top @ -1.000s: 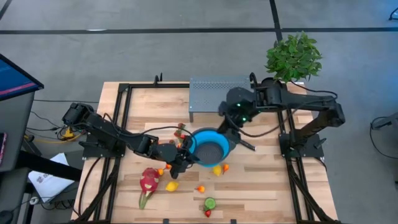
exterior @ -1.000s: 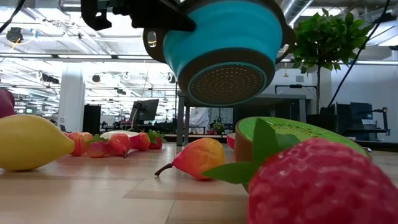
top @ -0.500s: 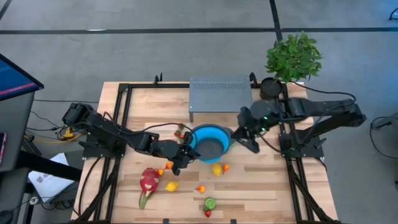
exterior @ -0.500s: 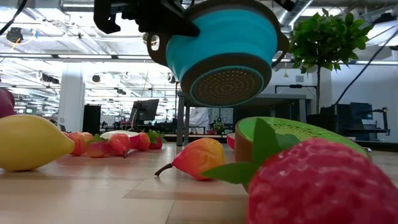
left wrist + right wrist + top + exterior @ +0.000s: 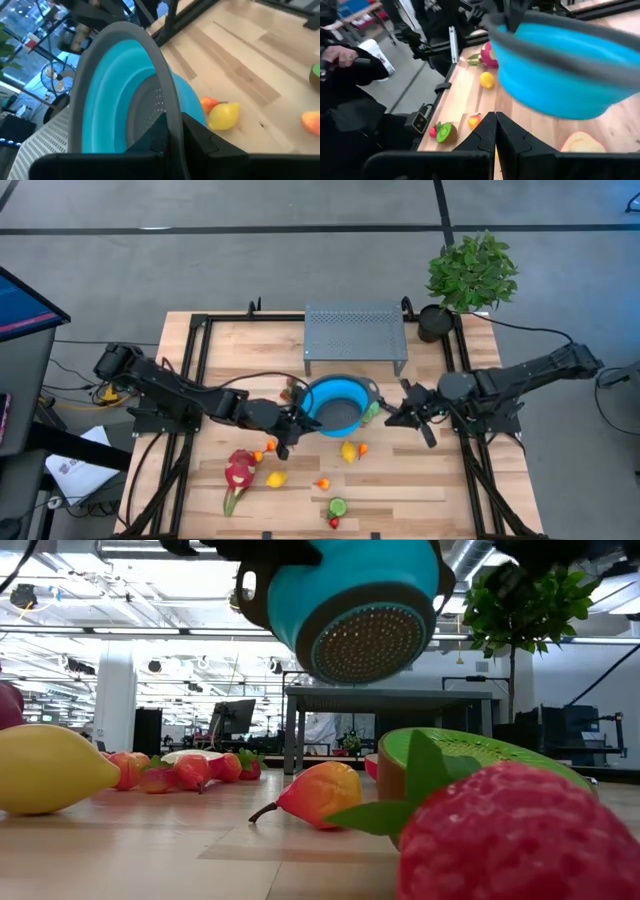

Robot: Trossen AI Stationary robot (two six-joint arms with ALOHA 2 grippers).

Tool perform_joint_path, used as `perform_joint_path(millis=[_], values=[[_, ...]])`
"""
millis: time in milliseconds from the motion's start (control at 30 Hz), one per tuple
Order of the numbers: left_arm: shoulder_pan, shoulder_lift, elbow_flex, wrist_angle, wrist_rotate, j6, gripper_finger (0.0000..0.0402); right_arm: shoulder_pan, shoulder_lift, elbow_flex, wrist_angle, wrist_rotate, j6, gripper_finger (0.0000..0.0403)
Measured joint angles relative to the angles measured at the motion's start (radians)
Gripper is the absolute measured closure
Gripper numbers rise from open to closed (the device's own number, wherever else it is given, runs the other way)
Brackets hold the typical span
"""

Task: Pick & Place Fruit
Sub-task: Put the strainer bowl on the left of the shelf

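Observation:
A blue colander (image 5: 338, 405) with a grey rim hangs above the table's middle, tilted, its perforated base (image 5: 365, 640) showing in the low view. My left gripper (image 5: 297, 423) is shut on its left rim. My right gripper (image 5: 398, 416) is shut and holds nothing, just right of the colander. Toy fruit lies on the wood near the front: a pink dragon fruit (image 5: 238, 472), a lemon (image 5: 276, 478), a yellow pear (image 5: 349, 451), a halved kiwi (image 5: 338, 506) and a strawberry (image 5: 334, 523). My left gripper pinches the colander's grey rim (image 5: 169, 107), one finger inside the bowl and one outside (image 5: 202, 137). The fingers come nearly level from the table's left. The colander hangs lifted clear of the table and tipped on its side.
A grey perforated rack (image 5: 355, 330) stands at the back middle, a potted plant (image 5: 472, 270) at the back right corner. Black frame rails (image 5: 196, 370) run along both table sides. More small fruit (image 5: 290, 387) lies left of the colander. A person's hand (image 5: 335, 52) shows beyond the table.
My right gripper has drawn away from the colander toward the table's right edge and sunk lower. My left gripper has lifted the colander a little and tipped it further, so that its base faces the front edge more.

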Motion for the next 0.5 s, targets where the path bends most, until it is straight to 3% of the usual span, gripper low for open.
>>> perform_joint_path(millis=[200, 367, 500], values=[[0.001, -0.042, 0.000, 0.014, -0.055, 0.001, 0.0381, 0.062, -0.071, -0.138, 0.123, 0.079, -0.017, 0.0402], [0.021, -0.078, 0.000, 0.016, -0.169, 0.017, 0.0381, 0.113, -0.139, -0.201, 0.130, 0.200, -0.050, 0.0402], [0.060, -0.085, 0.009, 0.011, -0.203, 0.073, 0.0381, 0.142, -0.180, -0.231, 0.128, 0.253, -0.051, 0.0403]])
